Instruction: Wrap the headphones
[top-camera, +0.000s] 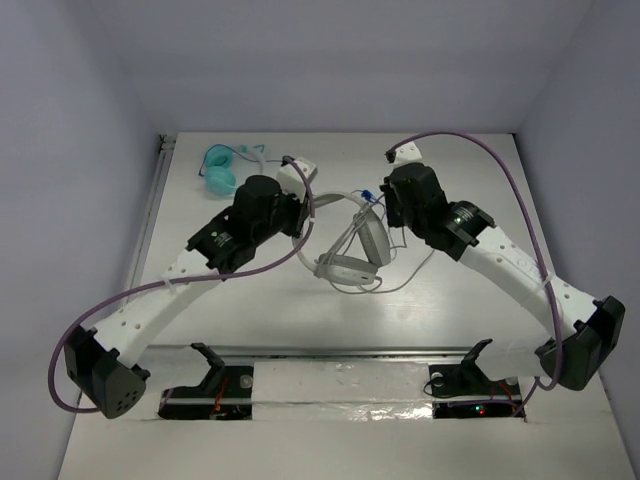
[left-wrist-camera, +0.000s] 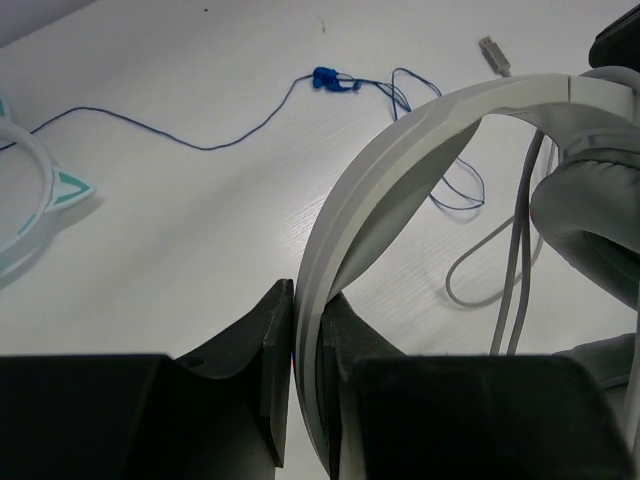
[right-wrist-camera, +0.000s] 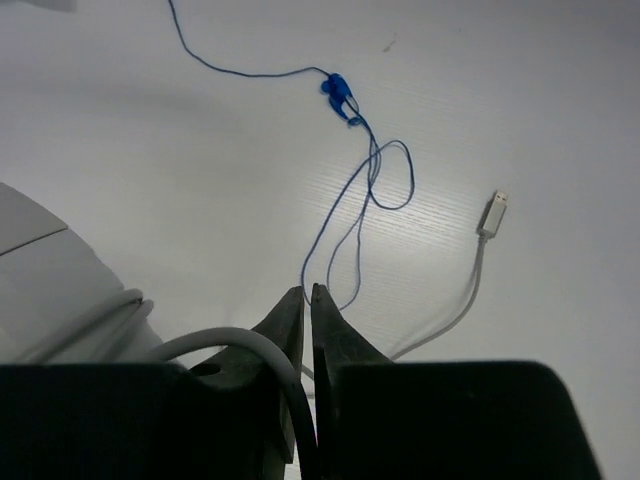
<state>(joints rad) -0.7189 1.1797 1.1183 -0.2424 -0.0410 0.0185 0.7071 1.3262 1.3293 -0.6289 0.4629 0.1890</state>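
White headphones (top-camera: 352, 255): left tool (left-wrist-camera: 308, 300) clamps the band (left-wrist-camera: 400, 150), right tool (right-wrist-camera: 307, 292) the cable (right-wrist-camera: 230, 345).

Headphones (left-wrist-camera: 390, 160): matt smooth plastic band, soft padded cups; table (left-wrist-camera: 150, 250) smooth white w/ faint grain.

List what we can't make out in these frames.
- Top external: fingertips of the left gripper and right gripper, hidden under their own wrists.
- Top external: USB plug, too small to make out.
- Left wrist: earcup of the headphones, cut by the right edge.
- Left wrist: teal headphones, cut by the left edge.
- Right wrist: the grey cable past the fingers, hidden by the gripper body.
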